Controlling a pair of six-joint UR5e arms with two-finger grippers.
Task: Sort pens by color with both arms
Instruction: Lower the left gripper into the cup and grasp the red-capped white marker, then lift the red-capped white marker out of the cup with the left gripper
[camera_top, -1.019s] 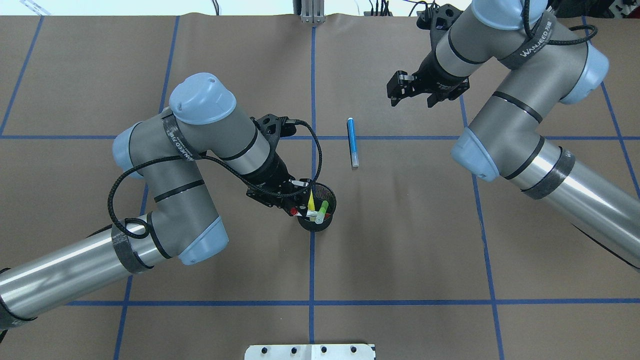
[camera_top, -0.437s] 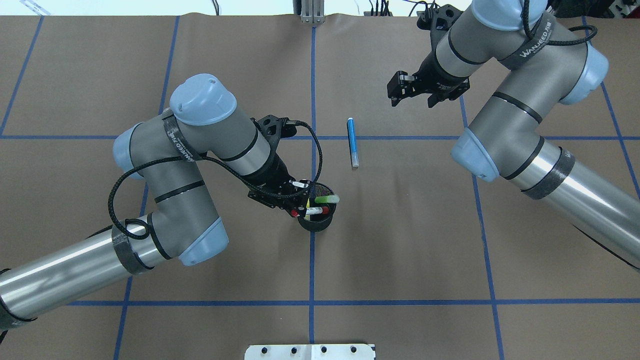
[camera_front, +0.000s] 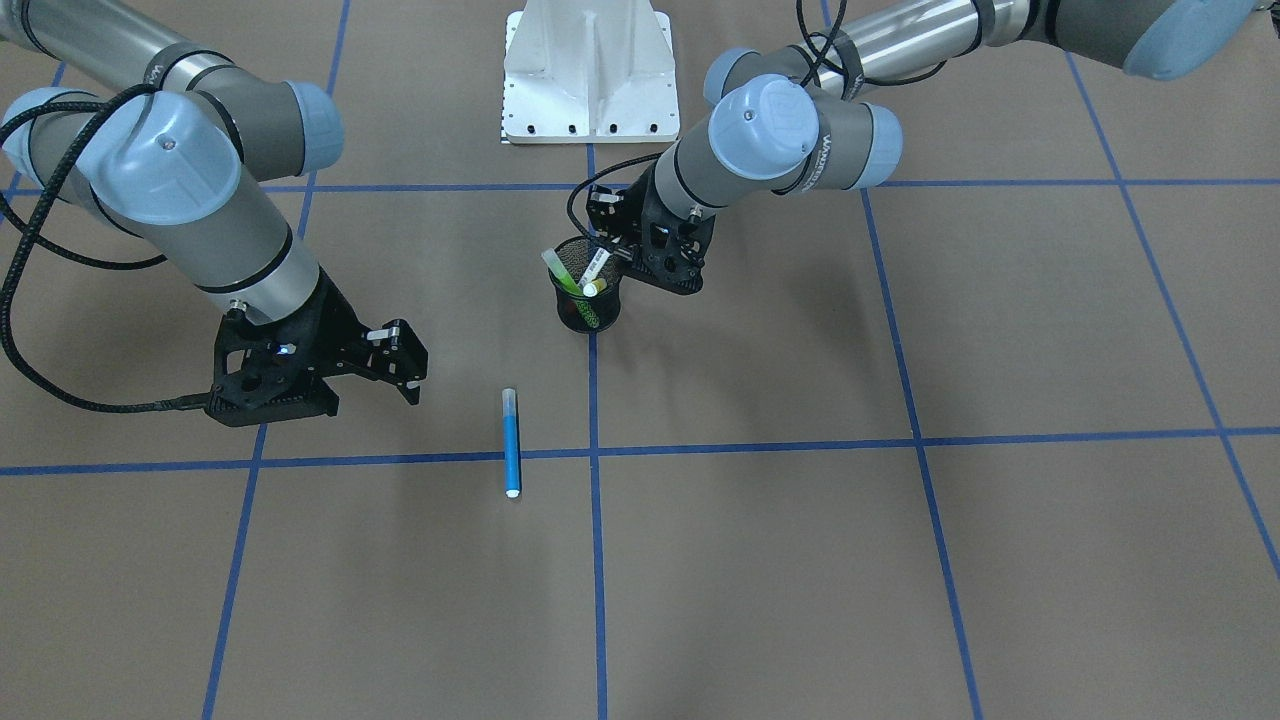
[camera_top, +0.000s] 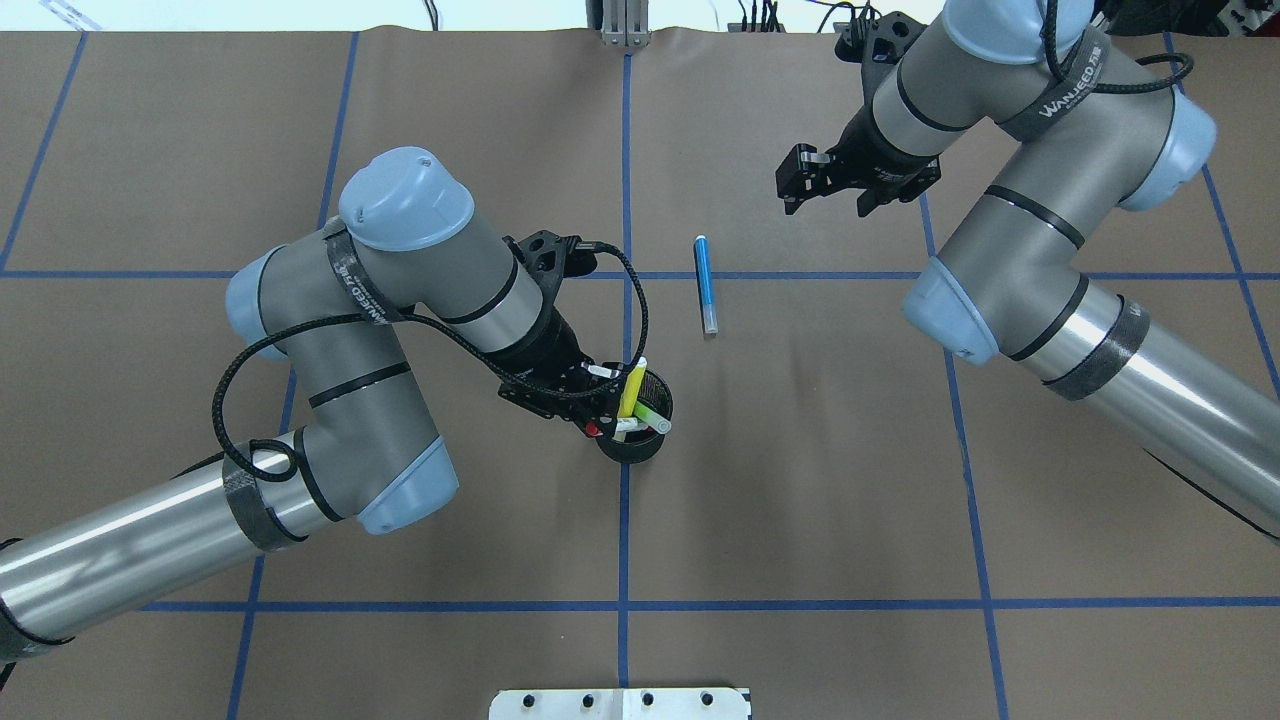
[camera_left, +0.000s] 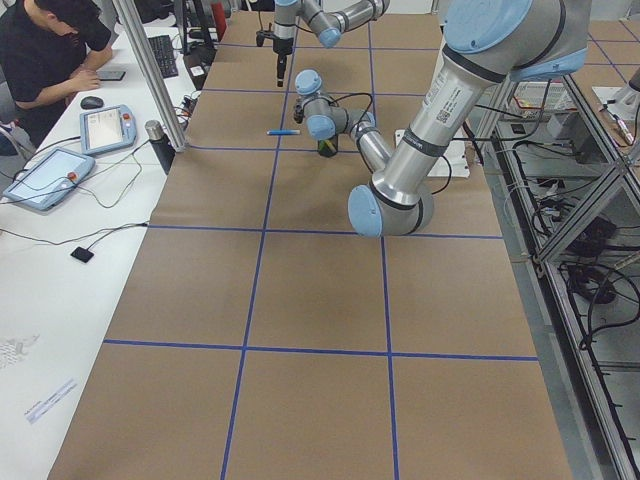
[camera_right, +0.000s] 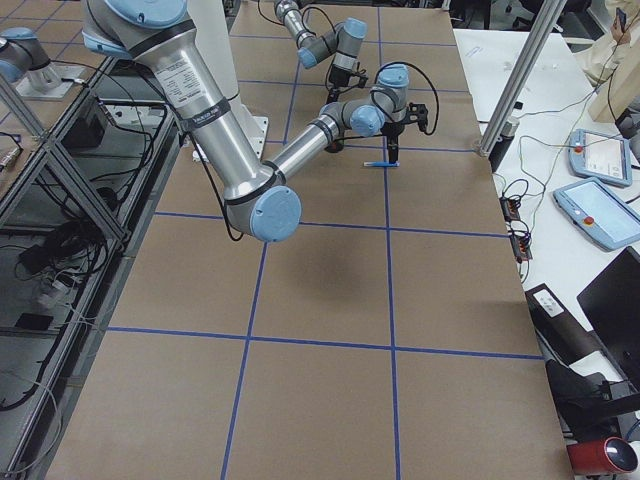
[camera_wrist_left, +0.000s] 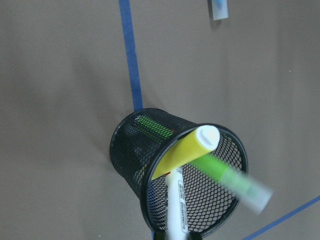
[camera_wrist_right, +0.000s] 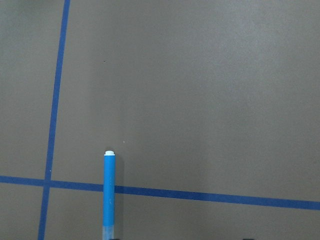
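Firstly, we see the left gripper (camera_top: 598, 415) closed tightly on the white-barrelled pen (camera_wrist_left: 176, 210). In the left wrist view the dark fingertips sit close against the barrel on both sides. We hold that pen by its upper part, with a red end showing at the gripper, and its lower part slants down into the black mesh cup (camera_wrist_left: 125, 160).

Two more pens stand in the same cup. The yellow pen (camera_wrist_left: 182, 152) leans on the rim with its pale cap above the edge. The green pen (camera_wrist_left: 220, 172) crosses under it and its capped end sticks out over the rim, blurred in this view. The cup stands on a blue tape line (camera_top: 625, 550) of the brown table (camera_top: 900, 500).

Our right gripper (camera_top: 826, 200) hangs with its jaws spread wide and nothing between them, off to the far right of the blue pen (camera_top: 706, 285). That pen lies flat across another tape line, well apart from the cup, with its pale cap towards our base.
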